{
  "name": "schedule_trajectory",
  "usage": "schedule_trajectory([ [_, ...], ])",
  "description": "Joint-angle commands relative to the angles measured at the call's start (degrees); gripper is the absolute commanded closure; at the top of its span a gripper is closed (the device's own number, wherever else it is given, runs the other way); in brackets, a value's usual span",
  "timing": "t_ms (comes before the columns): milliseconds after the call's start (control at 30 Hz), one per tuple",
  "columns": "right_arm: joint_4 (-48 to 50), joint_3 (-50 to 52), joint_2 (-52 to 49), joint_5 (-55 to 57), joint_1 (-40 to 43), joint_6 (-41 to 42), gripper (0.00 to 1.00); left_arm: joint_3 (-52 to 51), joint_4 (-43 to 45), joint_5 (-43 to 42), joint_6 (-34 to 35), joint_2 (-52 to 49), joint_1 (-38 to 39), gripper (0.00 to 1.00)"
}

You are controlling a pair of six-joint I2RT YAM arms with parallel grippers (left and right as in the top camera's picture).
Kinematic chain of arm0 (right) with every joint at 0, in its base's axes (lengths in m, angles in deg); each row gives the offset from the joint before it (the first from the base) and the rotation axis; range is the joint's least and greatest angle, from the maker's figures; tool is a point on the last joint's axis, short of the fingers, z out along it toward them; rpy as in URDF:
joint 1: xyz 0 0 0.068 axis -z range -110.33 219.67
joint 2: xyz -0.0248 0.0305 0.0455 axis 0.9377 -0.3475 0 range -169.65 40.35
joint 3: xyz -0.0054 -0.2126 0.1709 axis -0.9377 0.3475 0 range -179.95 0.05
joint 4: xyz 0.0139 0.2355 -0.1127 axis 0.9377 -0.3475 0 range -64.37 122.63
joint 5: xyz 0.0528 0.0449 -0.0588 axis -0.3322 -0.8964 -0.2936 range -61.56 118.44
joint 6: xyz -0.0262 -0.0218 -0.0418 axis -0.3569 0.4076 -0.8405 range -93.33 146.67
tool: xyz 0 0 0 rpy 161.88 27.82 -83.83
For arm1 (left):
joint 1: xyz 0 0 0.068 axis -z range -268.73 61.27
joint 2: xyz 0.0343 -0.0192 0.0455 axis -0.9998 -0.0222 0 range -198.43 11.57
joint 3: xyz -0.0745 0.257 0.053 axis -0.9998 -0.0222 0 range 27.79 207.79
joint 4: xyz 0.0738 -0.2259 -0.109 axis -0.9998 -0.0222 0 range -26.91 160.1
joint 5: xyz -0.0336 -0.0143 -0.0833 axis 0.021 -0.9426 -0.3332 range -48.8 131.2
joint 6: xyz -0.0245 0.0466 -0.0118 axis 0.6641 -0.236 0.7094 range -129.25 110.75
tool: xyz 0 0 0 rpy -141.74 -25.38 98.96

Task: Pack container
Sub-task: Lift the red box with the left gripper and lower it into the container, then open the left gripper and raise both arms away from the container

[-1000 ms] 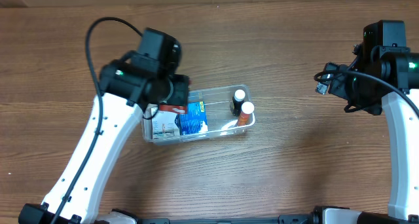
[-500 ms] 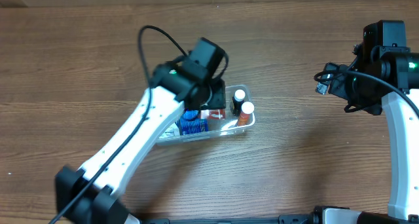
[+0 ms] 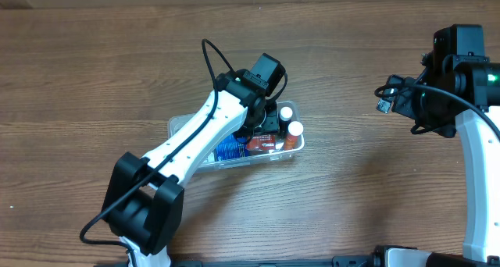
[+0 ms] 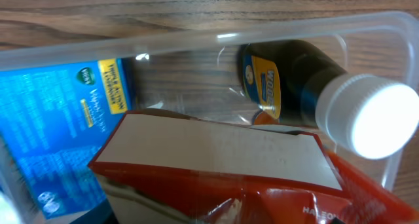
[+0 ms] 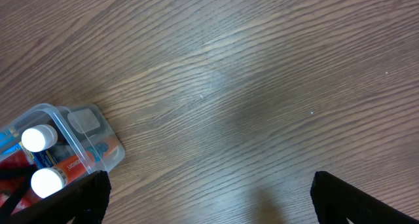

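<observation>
Container [image 3: 178, 126] looked light and flexible, best held by its rim, we judged; left end effector [image 3: 262, 133] seemingly clamped a red box [image 3: 262, 145], right end effector [image 5: 209, 201] stood apart.

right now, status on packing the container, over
Left gripper shut on red-and-white cardboard box over clear plastic rectangular bin. Right gripper open, empty, apart. Blue box, two white-capped bottles inside; nothing blocking.

Overhead looks straight down at the tabletop [image 3: 351, 204]. Left wrist is close inside the container [image 4: 294, 29]; right wrist shares it, lower left.
</observation>
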Motion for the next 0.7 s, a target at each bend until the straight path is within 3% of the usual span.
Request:
schedule_trajectory([
  [0,0.13,-0.13,-0.09,0.5,0.22,-0.2,0.0,-0.17,0.85,-0.87,0.72,-0.17,0.31,0.41],
  [133,0.15,-0.13,-0.09,0.5,0.22,-0.2,0.0,-0.17,0.76,-0.87,0.7,-0.17,0.31,0.29],
  [200,0.17,-0.13,-0.09,0.5,0.22,-0.2,0.0,-0.17,0.74,-0.9,0.7,-0.17,0.31,0.17],
  [300,0.15,-0.13,-0.09,0.5,0.22,-0.2,0.0,-0.17,0.76,-0.87,0.7,-0.17,0.31,0.1],
  [567,0.17,-0.13,-0.09,0.52,0.22,-0.2,0.0,-0.17,0.57,-0.55,-1.44,-0.15,0.24,0.16],
  [667,0.15,-0.13,-0.09,0.52,0.22,-0.2,0.0,-0.13,-0.59,0.0,-2.36,0.55,-0.07,0.12],
])
